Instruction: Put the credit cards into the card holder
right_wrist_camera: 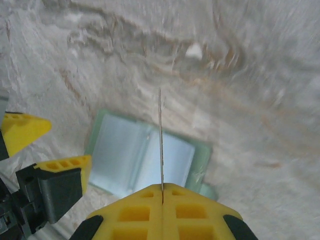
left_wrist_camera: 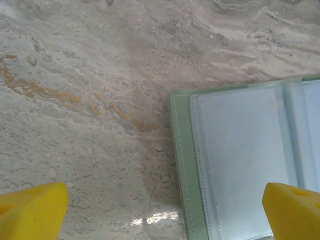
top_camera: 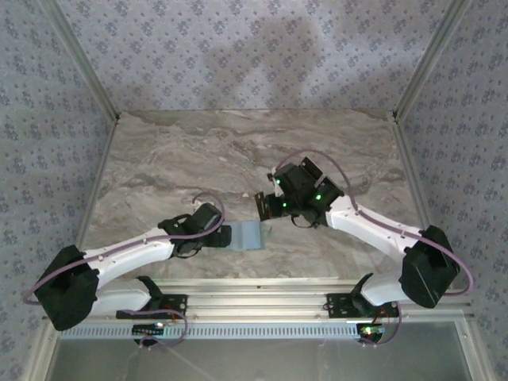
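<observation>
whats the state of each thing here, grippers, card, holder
card holder: open, lying flat on the table, no black card in the sleeves that show
credit card: pinched edge-on in the right gripper, above the open holder, not yet in
right gripper: shut on the credit card
left gripper: open, one finger over the holder, the other over bare table

There is one card holder, at the lower centre of the top view. At least three credit cards can be counted, one of them edge-on in the middle of the right wrist view. The end effectors are two, the left end effector and the right end effector. There is one table.
</observation>
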Controlling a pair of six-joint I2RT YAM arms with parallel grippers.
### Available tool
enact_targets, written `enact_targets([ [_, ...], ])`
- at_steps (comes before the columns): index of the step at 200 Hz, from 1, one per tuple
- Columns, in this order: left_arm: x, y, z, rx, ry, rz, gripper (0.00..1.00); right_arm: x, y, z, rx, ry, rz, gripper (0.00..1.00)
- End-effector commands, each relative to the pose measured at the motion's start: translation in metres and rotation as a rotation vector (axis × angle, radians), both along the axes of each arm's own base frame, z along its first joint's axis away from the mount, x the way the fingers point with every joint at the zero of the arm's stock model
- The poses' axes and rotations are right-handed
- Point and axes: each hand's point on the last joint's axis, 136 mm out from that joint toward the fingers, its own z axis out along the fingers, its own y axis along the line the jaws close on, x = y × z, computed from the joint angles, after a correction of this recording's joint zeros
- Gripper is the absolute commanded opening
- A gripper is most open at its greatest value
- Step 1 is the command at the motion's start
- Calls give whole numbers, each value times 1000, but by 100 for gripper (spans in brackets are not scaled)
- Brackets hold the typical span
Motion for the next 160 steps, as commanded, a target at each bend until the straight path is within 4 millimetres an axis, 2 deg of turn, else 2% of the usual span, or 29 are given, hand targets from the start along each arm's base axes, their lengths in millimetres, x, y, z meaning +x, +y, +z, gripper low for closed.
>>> enact_targets([
  [1, 3, -2, 3, 43, -20, -15, 100, -11, 27, 0, 146, 43, -38, 0],
  [50, 6, 1, -2, 85, -36, 1, 100, -26, 33, -40, 164, 103, -79, 0],
  [90, 6, 8, -10, 115, -34, 33, 100, -29, 24, -74, 113, 136, -109, 0],
  [128, 0, 24, -21, 172, -13, 81, 100, -33, 13, -90, 80, 150, -128, 0],
  [160, -6, 38, -28, 200, 4, 134, 100, -32, 9, -94, 80, 156, -143, 0],
])
